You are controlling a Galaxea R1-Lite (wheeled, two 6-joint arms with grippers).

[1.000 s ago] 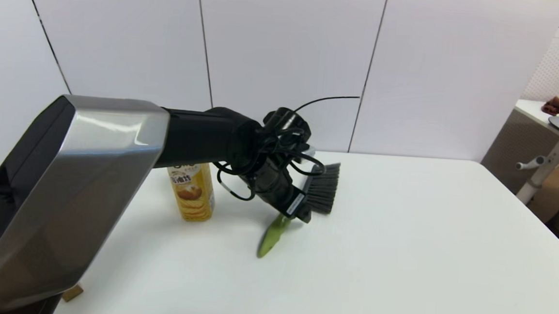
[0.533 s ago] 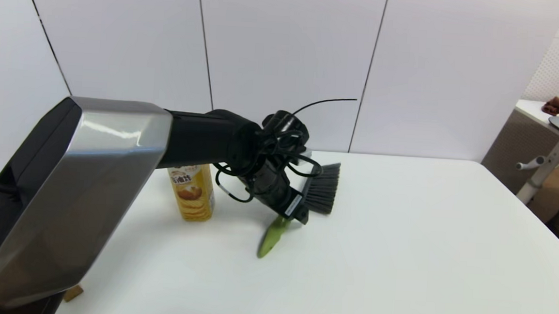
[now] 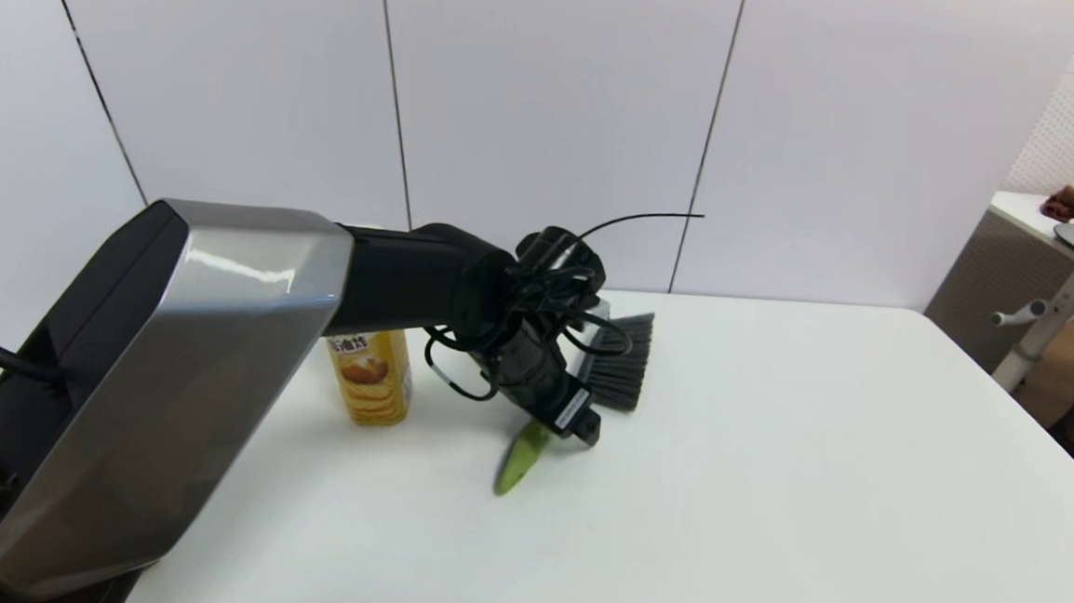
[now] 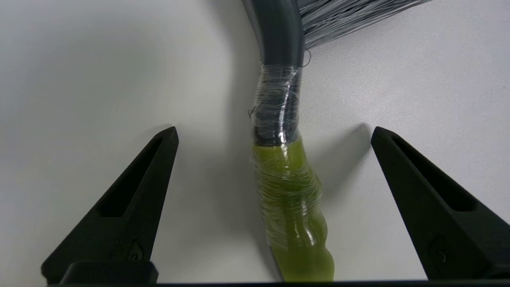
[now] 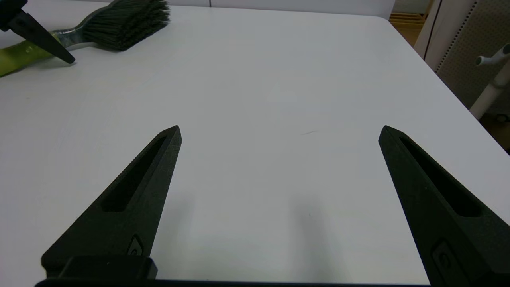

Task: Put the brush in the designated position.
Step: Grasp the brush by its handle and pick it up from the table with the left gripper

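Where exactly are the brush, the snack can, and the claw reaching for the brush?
brush (image 4: 293, 199): left wrist view, on its green handle.
snack can (image 3: 369, 380): head view, on its yellow label.
left gripper (image 4: 275, 133): left wrist view, midway between its open fingertips, over the handle.

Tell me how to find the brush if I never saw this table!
Look at the white table, near its far edge. Right of the yellow snack can, under the left gripper, lies the brush. Only it has dark grey bristles and a green handle.
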